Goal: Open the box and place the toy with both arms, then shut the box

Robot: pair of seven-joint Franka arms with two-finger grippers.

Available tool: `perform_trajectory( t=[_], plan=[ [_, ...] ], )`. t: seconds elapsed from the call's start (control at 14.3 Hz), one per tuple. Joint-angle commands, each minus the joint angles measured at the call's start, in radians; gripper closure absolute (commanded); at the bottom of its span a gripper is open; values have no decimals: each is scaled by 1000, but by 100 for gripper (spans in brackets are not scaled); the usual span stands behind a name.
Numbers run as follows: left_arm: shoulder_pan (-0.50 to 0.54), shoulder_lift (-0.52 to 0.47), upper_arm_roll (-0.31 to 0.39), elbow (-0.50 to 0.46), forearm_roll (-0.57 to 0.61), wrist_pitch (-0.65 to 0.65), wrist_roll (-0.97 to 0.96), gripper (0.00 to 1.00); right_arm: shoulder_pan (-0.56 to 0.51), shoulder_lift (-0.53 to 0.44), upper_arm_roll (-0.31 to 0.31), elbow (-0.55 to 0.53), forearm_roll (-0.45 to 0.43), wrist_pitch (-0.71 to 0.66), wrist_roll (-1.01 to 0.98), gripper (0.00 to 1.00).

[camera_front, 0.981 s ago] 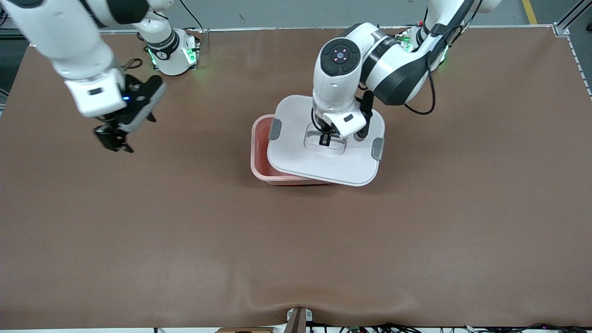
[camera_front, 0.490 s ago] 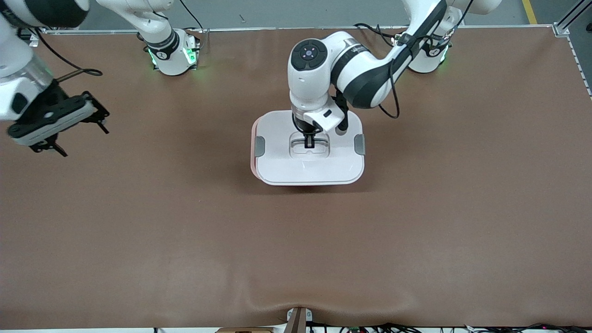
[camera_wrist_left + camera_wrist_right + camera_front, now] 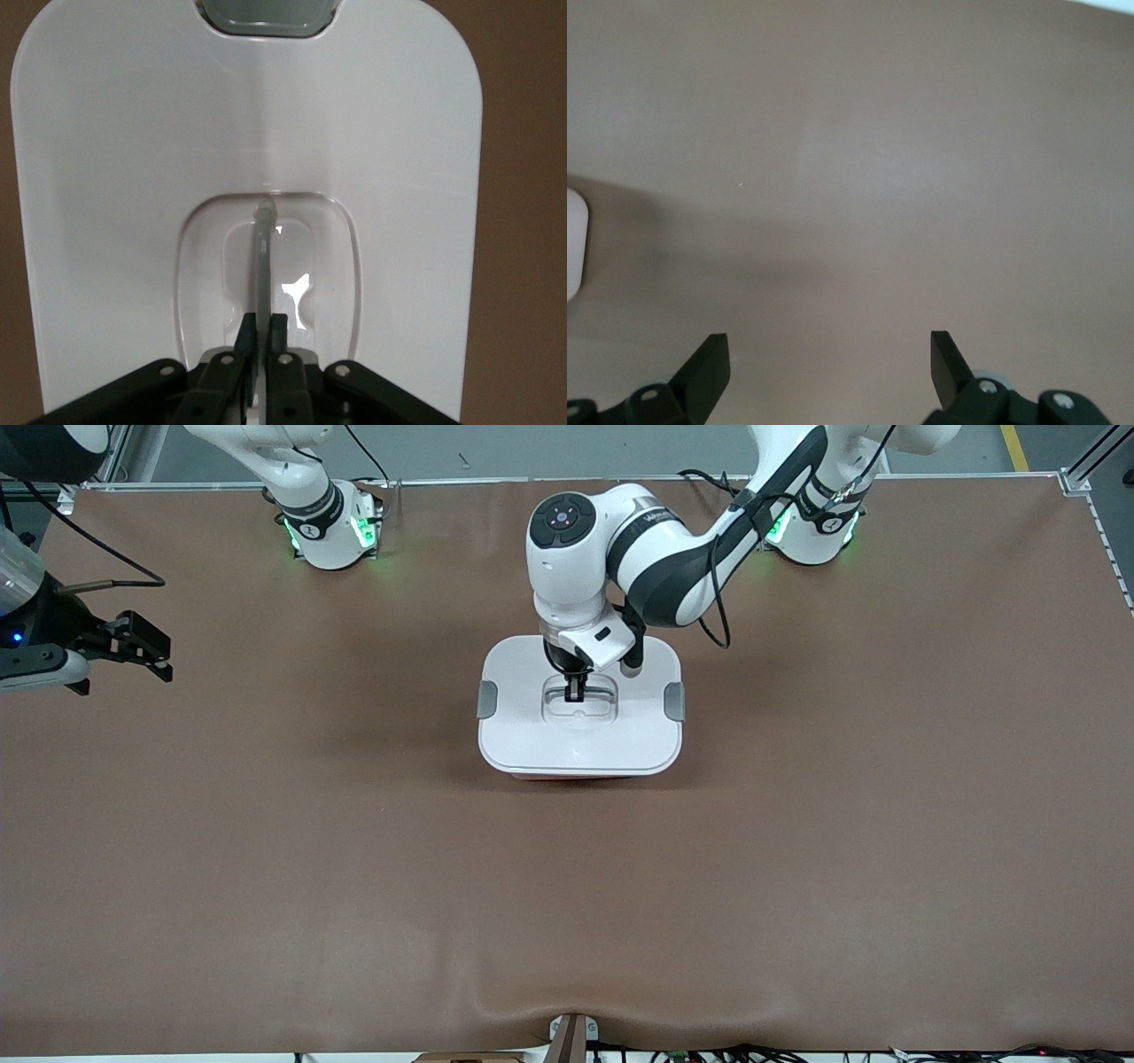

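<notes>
The box sits mid-table with its lid squared over it, only a pink sliver of base showing at the edge nearest the front camera. The left gripper pinches the clear handle in the lid's recess, the natural hold for seating it. The toy is not visible, presumably inside. The right gripper, fingers spread, waits over the right arm's end of the table, clear of the work.

The front view looks down from high across the brown table; the left wrist view hangs close over the white rounded plastic box lid, both sharing it; the right wrist view perhaps catches its edge.
</notes>
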Motion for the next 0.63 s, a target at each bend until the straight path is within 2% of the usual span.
perform_trajectory(
  t=[0.0, 0.14, 0.56],
  plan=[
    [-11, 17, 6, 24, 32, 18, -18, 100, 3, 62, -56, 94, 57, -93, 42, 0],
    [-11, 24, 6, 22, 39, 21, -18, 100, 3, 102, -69, 163, 86, -155, 101, 0],
    [-12, 27, 5, 18, 46, 21, -18, 100, 4, 102, -82, 145, 110, -155, 120, 0]
  ],
)
